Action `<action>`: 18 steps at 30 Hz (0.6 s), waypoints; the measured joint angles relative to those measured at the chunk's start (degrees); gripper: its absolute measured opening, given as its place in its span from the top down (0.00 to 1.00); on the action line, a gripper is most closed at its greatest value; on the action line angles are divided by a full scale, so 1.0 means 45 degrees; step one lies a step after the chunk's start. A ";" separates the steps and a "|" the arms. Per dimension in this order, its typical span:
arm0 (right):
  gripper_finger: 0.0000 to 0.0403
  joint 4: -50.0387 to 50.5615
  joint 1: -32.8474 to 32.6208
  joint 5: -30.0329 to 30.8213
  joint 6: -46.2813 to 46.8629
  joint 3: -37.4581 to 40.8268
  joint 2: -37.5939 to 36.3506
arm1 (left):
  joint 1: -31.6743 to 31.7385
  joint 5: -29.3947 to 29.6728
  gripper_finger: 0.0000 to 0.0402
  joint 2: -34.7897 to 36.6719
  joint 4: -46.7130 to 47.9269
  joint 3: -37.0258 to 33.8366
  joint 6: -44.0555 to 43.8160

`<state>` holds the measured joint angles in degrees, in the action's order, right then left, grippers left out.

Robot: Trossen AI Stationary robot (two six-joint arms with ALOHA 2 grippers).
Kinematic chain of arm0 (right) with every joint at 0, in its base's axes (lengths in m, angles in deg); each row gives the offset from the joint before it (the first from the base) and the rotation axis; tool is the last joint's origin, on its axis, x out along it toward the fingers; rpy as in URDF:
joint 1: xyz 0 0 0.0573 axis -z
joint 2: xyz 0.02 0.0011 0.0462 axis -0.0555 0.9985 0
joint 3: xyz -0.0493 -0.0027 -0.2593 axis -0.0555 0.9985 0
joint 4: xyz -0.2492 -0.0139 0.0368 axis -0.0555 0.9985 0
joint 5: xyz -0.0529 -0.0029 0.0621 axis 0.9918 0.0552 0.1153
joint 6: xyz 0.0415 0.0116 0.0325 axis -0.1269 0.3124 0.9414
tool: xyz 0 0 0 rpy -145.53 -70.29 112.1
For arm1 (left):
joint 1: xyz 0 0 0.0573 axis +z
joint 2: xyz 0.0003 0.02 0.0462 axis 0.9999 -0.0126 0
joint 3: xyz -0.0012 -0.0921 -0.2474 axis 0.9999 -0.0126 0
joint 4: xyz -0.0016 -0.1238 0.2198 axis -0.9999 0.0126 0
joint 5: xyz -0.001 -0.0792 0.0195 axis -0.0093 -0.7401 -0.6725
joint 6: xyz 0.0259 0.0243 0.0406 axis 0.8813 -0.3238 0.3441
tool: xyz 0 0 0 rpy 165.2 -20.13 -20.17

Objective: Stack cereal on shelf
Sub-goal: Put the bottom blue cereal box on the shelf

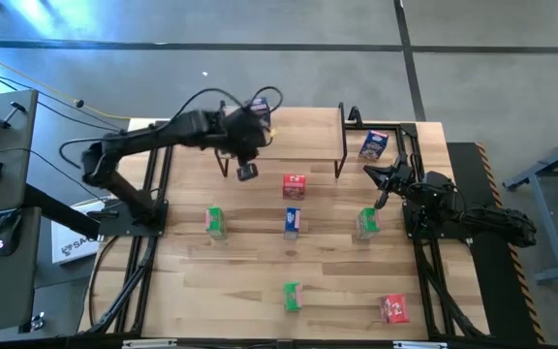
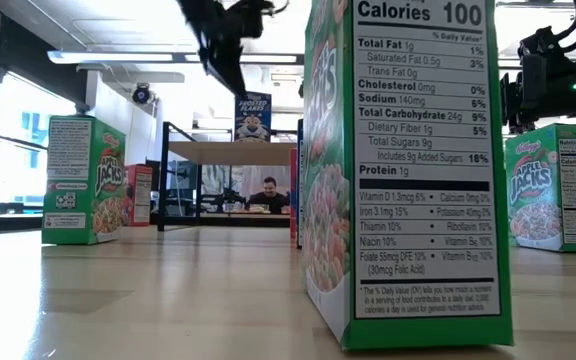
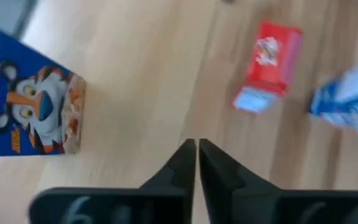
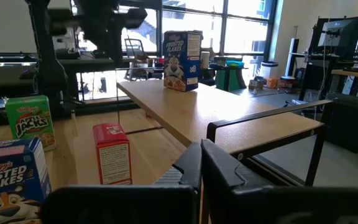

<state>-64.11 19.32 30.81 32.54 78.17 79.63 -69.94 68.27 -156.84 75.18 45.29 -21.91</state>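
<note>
The shelf (image 1: 303,136) stands at the table's far middle. One blue cereal box (image 1: 260,106) stands upright on its left end. My left gripper (image 1: 246,169) hovers shut above the shelf's near left edge, just near of that box (image 3: 30,112), with nothing between its fingers (image 3: 196,149). On the table below stand a red box (image 1: 294,186) and a blue box (image 1: 293,222). Three green boxes (image 1: 215,222), (image 1: 366,223), (image 1: 292,296), a red one (image 1: 393,308) and a blue one (image 1: 374,145) are spread around. My right gripper (image 1: 381,180) waits shut at the right edge.
The shelf's black legs (image 1: 341,145) stand between the shelf and the blue box to its right. Bare tabletop lies along the near left (image 1: 211,301). A person (image 2: 268,192) sits beyond the table's far edge.
</note>
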 joint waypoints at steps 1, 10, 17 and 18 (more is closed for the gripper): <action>1.00 0.0000 -0.0005 0.0000 0.0005 0.0000 0.0000 | 0.0109 0.0100 0.99 0.0345 -0.0986 -0.0747 -0.0138; 1.00 0.0000 -0.0005 0.0000 0.0005 0.0000 0.0000 | 0.1027 0.0967 0.99 0.0635 -0.6259 -0.3567 -0.0340; 1.00 0.0000 0.0000 -0.0020 0.0005 0.0000 0.0000 | 0.1523 0.2493 0.99 -0.0199 -0.6419 -0.3584 0.0022; 1.00 -0.0004 -0.0005 -0.0039 0.0005 0.0000 0.0000 | 0.1563 0.2511 0.99 -0.0279 -0.6492 -0.3584 0.0022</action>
<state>-64.13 19.30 30.63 32.56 78.17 79.63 -62.91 79.56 -158.10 45.97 29.17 -21.81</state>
